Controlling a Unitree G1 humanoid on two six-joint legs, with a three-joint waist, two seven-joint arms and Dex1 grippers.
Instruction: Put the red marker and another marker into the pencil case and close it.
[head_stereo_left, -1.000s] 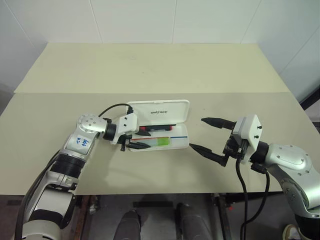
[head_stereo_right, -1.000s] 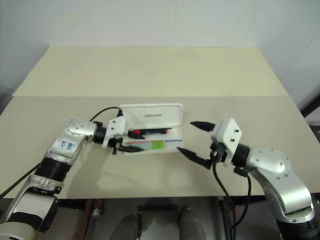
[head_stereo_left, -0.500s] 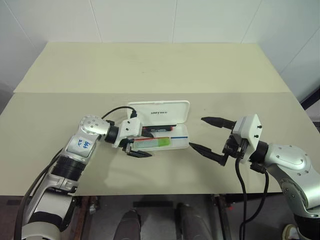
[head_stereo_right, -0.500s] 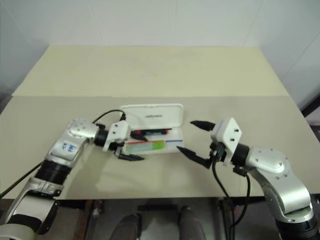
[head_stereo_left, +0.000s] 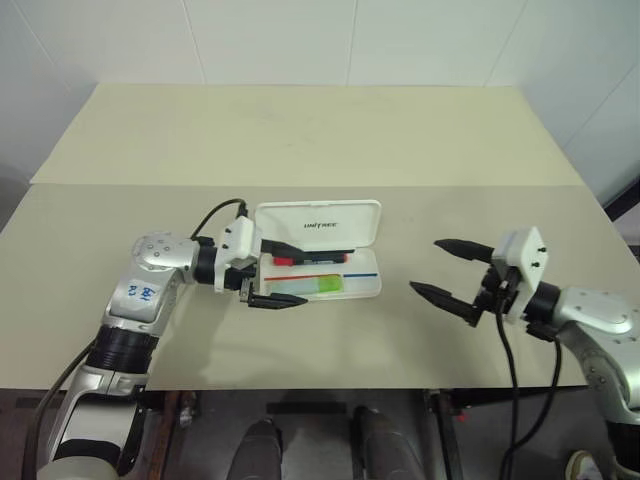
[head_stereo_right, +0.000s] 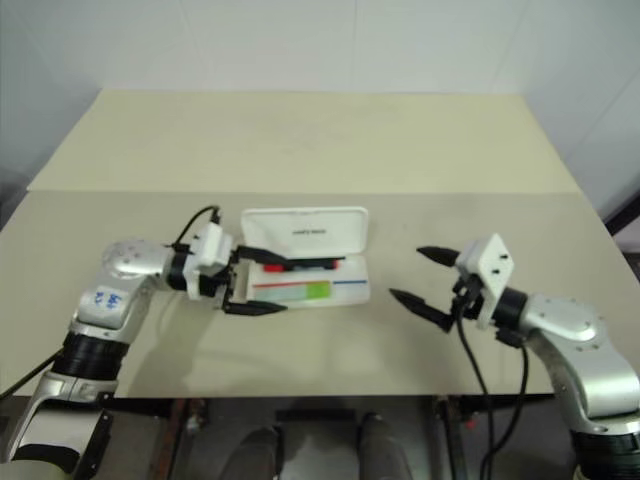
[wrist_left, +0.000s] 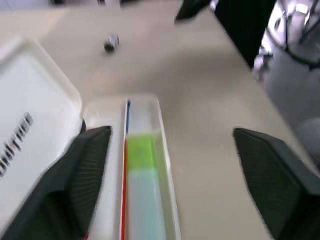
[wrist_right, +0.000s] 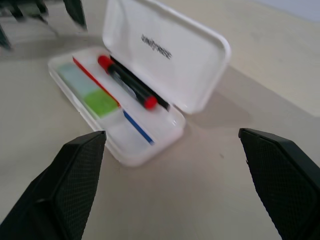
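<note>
I see the pencil case (head_stereo_left: 318, 250) lying open in the middle of the surface (head_stereo_left: 300, 140), long axis left to right, lid (head_stereo_left: 320, 222) standing up on the far side, hinge along the far edge. Inside the tray: the red marker (wrist_right: 127, 82) at the far side, w/ the green-capped highlighter (wrist_right: 90, 92) at the near side and a thin red-and-blue pencil (wrist_right: 112, 102) between them, all parallel to the case.

I judge one item is still on the table to the right of the case, so what is left is to put it in and then close the lid, which must swing toward me.

Left tool (head_stereo_left: 272, 274) is released, nothing in it, right at the left end of the case, so the nearer one. Right tool (head_stereo_left: 452, 270) is also released and empty, well apart to the right.

Lid print reads "UNITREE", small dark letters.
</note>
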